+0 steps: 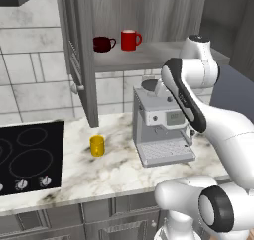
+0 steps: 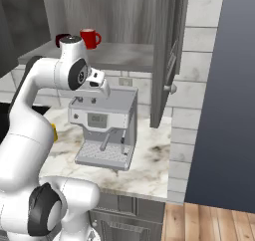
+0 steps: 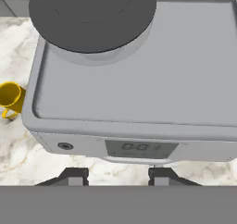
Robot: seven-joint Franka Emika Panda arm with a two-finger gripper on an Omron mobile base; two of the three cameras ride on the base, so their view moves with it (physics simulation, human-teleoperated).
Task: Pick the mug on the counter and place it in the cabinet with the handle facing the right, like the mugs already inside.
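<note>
Above the coffee machine (image 3: 134,79) the gripper (image 3: 115,176) hung, pointing straight down at its flat grey top. The jaws stood partly apart with nothing between them.

The mug (image 1: 97,146) sat upright on the counter (image 1: 114,172), left of the machine and near it, not touching, between it and the black cooktop (image 1: 30,154). In the hand view its handle (image 3: 8,113) pointed toward the counter's front edge.

Risks, as judged:
- The machine stood just beside the mug. A sideways approach from the gripper's present spot could clip the machine's corner or its round dark lid (image 3: 92,12).
- The handle was not facing right. If grasped without a turn, the mug would probably land in the cabinet (image 1: 149,55) facing the wrong way.
- The open cabinet door (image 1: 79,55) hung above the mug's side of the counter. A lift straight up could strike its lower edge.
- The red mug (image 1: 130,39) and the dark maroon mug (image 1: 102,44) already stood on the shelf, close together. A careless placement might knock them.

Surface: white marble-look slab, grey veining, over grey drawer fronts. Pale tiled wall behind. Wooden floor to the right.
</note>
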